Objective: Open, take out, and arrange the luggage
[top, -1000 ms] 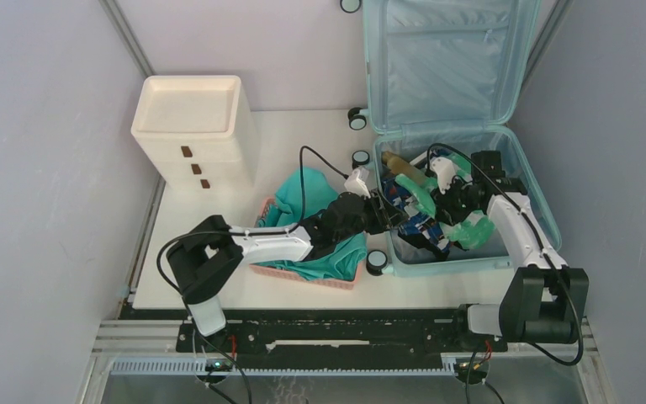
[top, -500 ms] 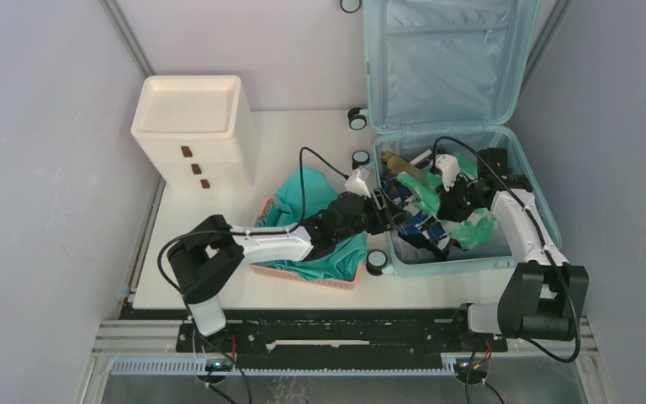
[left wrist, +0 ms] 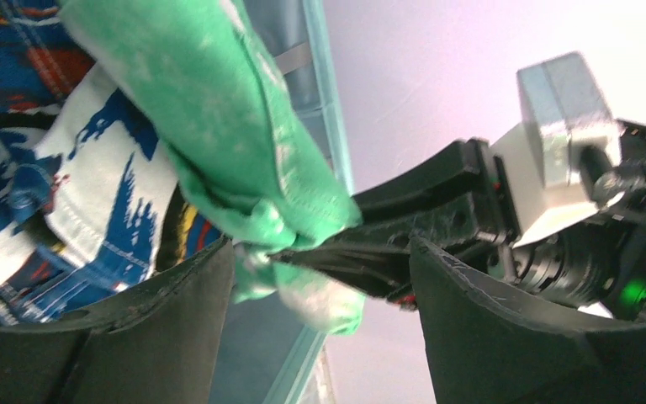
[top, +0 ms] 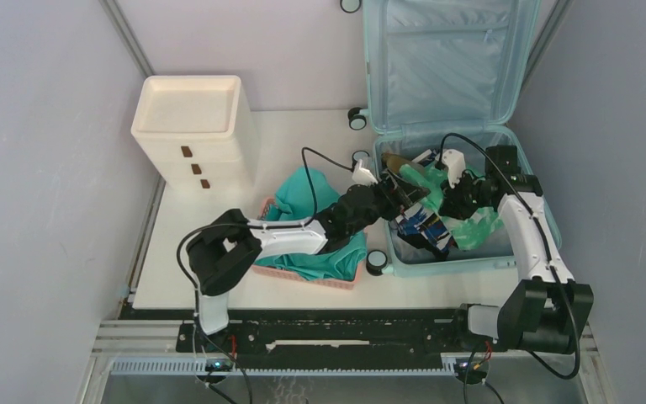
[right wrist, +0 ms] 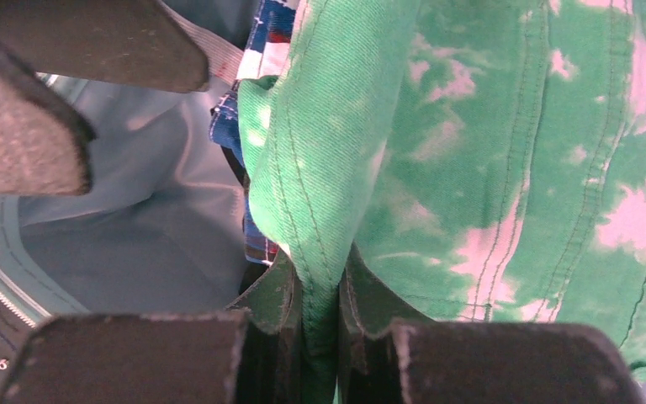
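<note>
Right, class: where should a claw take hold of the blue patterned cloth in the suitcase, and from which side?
Probably the rumpled near-left folds of the cloth, from above on the left side: they lie bare and bunched in the suitcase, while the green garment, pinched in the right claw, overlaps its far right part.
</note>
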Tool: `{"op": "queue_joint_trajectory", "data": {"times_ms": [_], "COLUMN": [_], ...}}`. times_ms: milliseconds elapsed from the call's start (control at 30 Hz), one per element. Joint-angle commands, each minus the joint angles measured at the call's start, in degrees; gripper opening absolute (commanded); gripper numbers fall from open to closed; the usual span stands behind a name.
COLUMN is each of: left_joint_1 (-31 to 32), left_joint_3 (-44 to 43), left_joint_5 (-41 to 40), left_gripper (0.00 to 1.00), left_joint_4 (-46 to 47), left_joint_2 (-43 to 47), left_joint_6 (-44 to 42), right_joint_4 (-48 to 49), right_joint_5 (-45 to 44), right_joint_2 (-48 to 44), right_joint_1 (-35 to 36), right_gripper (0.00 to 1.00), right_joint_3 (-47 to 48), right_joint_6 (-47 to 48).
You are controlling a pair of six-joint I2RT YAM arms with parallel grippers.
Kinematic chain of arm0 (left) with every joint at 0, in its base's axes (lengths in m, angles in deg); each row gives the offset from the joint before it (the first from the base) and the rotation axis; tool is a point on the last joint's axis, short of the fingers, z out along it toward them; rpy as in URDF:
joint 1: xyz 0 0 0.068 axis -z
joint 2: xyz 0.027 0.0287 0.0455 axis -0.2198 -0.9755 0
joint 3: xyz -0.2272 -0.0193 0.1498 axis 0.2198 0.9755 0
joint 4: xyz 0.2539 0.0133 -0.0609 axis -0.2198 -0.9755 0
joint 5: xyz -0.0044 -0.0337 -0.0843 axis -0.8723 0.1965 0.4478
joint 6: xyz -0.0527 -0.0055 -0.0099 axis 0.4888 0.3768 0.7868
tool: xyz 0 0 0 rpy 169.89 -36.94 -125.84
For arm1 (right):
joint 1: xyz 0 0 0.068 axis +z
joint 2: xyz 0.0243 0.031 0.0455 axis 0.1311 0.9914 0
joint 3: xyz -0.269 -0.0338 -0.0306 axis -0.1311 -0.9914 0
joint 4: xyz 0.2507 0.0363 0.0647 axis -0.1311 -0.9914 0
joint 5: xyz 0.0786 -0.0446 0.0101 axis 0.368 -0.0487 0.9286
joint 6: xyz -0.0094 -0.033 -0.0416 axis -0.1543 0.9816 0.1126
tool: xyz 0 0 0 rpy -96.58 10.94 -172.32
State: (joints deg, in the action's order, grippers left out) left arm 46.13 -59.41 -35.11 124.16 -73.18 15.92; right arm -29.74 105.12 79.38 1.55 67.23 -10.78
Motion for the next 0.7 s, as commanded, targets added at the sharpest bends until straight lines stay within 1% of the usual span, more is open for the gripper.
{"op": "queue_joint_trajectory", "data": {"times_ms": [0,100,200,333,467,667], "left_joint_1": [0.59,0.84,1.14,1.78,1.82,1.9], "left_joint_3": [-5.87,-7.55,-9.38,-9.18,-10.71,-12.54], "left_joint_5": [-4.01,-5.36,-5.01,-6.06,-7.0,-6.46], "left_gripper": [0.81,0.81,0.81,0.81,0.84,0.85], "left_joint_4": [1.58,-0.94,-3.45,-6.32,-10.06,-12.21], "left_joint_2": [-1.87,-3.05,-4.14,-4.11,-4.46,-4.52], "left_joint_6": [3.59,4.58,5.12,6.48,7.49,7.08], "right_joint_4": [-1.38,-1.11,-0.44,0.31,0.01,1.13], "right_joint_5": [8.4,8.66,8.01,7.15,7.13,4.84], "right_joint_2": [-3.56,-4.65,-5.33,-5.43,-5.49,-6.11], "right_joint_1": [0.44,0.65,1.26,1.66,2.92,4.33], "right_gripper": [0.0,0.0,0.0,0.0,0.0,0.0], "right_joint_3": [3.37,3.41,3.41,3.77,3.96,4.01], "right_joint_6": [-2.26,-2.86,-3.59,-4.27,-4.78,-5.83]}}
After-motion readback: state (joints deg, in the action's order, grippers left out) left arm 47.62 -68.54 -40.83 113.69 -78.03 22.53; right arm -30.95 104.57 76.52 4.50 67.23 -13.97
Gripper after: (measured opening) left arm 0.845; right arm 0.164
